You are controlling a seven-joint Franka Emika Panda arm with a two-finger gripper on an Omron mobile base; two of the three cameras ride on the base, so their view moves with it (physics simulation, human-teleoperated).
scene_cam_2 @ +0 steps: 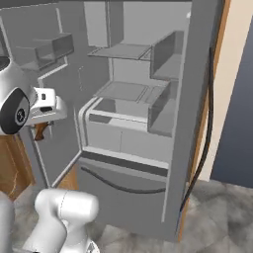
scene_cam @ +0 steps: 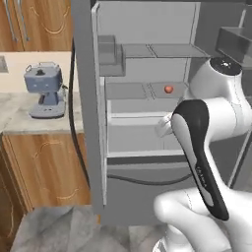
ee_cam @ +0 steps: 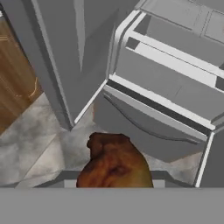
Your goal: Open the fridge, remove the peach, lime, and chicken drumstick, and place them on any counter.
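— Kitchen first: at the left of the left base view the counter (scene_cam: 29, 123) carries a blue-grey coffee machine (scene_cam: 45, 89), with wooden cabinets (scene_cam: 49, 170) below. What stands beside it?

— Moving right, the fridge (scene_cam: 142, 93) stands with both doors swung wide, glass shelves and drawers bare apart from the peach (scene_cam: 169, 89), which sits on a middle shelf right of centre. I can't find the lime anywhere.

— And the arm?

— In the right base view the gripper (scene_cam_2: 43, 124) hangs at the left edge, outside the cabinet of the fridge, with the chicken drumstick (scene_cam_2: 40, 131) poking out brown beneath it. The hand view puts the meaty end low in the middle, over the grey floor. The jaws are clamped on it.

— So which step?

— I judge the drumstick is out and being carried. Next it needs swinging left to the counter, lowering onto bare stone clear of the machine, then releasing. The peach comes after.
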